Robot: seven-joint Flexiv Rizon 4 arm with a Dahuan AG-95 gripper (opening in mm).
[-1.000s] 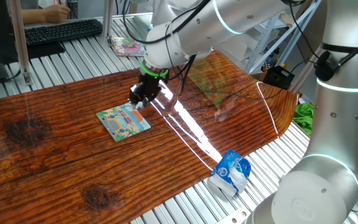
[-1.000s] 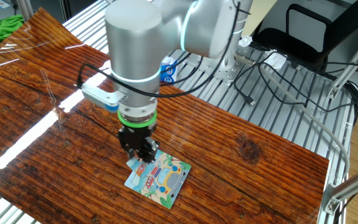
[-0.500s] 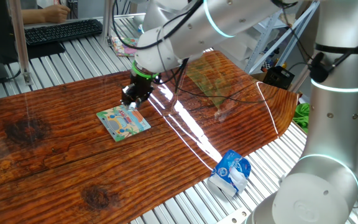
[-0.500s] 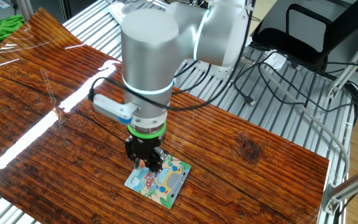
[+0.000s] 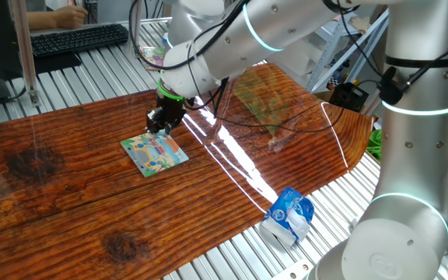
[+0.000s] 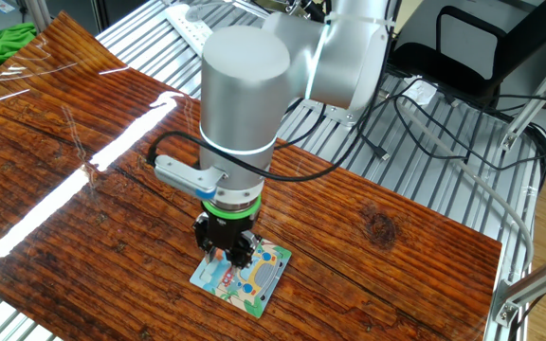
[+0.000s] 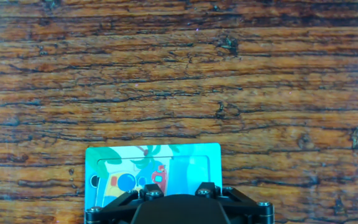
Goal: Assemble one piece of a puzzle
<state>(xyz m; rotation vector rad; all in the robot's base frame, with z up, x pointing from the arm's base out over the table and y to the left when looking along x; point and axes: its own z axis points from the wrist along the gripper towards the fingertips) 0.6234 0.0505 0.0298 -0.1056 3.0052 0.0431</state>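
Fingers (image 6: 227, 254) of our gripper (image 5: 160, 131) pointed straight down over one corner of the puzzle (image 5: 155, 152), very close above it. We could not tell whether they were spread or pinching something, because the black gripper body hid the tips in every view. The tiny whitish piece could not be made out either; we judged it was probably between the tips, since the hand hung right where a piece would go in.

The puzzle lay flat on the surface (image 5: 68, 187), a dark reddish wood-grain board, so that a piece could be pressed down into it. In the hand view, the puzzle (image 7: 166, 163) showed its teal border and cartoon picture, with a paler patch toward one corner that may have been the empty slot. Our arm (image 6: 245, 104) stood upright above it, likely to push straight down.

Off to the side, a blue and white packet (image 5: 288, 215) rested near the edge, well apart from the puzzle.
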